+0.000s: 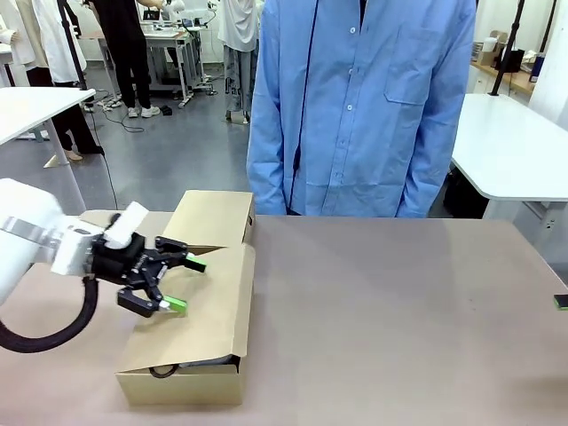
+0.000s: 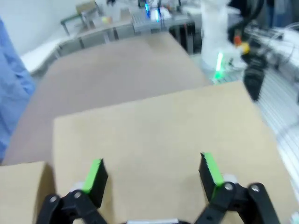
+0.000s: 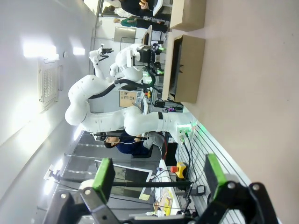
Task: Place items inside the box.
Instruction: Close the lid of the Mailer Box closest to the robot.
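Observation:
The cardboard box (image 1: 191, 333) stands at the table's left, its big flap lying slanted over the opening. My left gripper (image 1: 185, 285) hovers open just above that flap, nothing between its green pads. In the left wrist view the same gripper (image 2: 153, 172) spreads wide over the plain flap (image 2: 154, 126). The items are hidden under the flap; only a dark shape (image 1: 206, 362) and a black loop show in the front gap. My right gripper (image 3: 159, 175) stands open and empty well away from the box (image 3: 187, 70), pointed sideways across the table.
A person in a blue shirt (image 1: 364, 106) stands at the far edge, arms down. A second box stands behind the box. One green pad (image 1: 561, 303) peeks in at the right edge. White tables flank the workspace.

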`<state>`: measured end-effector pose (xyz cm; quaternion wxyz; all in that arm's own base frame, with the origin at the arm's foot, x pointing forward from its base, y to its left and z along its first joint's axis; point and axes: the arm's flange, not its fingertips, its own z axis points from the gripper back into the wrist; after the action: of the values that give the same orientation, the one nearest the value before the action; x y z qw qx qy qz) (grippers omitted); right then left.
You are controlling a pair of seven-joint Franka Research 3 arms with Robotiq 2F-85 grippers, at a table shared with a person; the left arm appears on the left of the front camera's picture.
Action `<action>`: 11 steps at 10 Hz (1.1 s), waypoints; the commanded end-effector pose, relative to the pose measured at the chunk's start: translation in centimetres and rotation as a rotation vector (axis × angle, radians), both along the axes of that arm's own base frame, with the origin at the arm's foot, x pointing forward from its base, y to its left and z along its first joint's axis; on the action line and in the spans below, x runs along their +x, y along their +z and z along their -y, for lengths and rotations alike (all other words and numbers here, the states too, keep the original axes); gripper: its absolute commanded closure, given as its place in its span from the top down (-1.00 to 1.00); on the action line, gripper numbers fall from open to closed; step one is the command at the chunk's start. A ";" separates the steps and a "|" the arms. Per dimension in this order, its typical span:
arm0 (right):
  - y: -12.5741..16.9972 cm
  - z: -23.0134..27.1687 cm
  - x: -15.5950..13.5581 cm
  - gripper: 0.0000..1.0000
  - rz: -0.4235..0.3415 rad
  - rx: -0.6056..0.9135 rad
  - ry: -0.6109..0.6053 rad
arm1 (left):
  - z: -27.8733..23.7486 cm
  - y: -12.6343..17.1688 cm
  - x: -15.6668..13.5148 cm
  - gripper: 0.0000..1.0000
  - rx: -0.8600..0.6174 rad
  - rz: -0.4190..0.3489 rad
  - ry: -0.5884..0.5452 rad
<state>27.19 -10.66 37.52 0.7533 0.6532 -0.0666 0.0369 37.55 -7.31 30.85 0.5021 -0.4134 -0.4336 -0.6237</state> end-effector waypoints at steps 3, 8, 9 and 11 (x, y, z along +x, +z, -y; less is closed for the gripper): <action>0.5 0.1 0.0 1.00 -0.009 0.012 -0.005 | -8.3 4.8 -7.3 1.00 -0.118 -0.509 0.052; 0.5 0.1 0.0 1.00 -0.009 0.012 -0.005 | -19.5 8.3 -5.4 1.00 -0.040 -1.158 0.212; 0.5 0.1 0.0 1.00 -0.009 0.012 -0.005 | -20.4 8.1 -3.9 1.00 -0.134 -1.276 0.255; 0.5 0.1 0.0 1.00 -0.009 0.012 -0.005 | -19.9 7.7 -5.8 1.00 -0.027 -1.147 0.248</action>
<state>27.21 -10.64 37.50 0.7533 0.6533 -0.0660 0.0370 33.87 13.86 37.75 0.7162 -0.6657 -0.1207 -0.1711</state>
